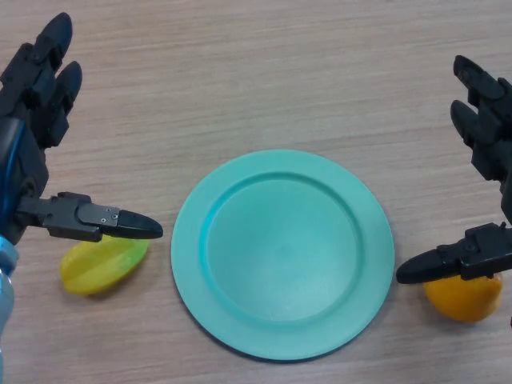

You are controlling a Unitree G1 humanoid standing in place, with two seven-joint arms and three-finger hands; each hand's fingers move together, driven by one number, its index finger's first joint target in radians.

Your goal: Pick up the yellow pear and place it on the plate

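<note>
Yellow star fruit (102,266) on table just under left hand's (32,152) open thumb, beside plate (282,254); right hand (488,160) likewise open.

A green plate (282,253) lies empty at lower centre of the wooden tabletop (264,72). The left hand (36,120) occupies the left edge, fingers straight, thumb extended over a yellow star fruit (102,266) at lower left. The right hand (484,160) sits at the right edge, fingers straight, thumb over an orange fruit (466,298).
</note>
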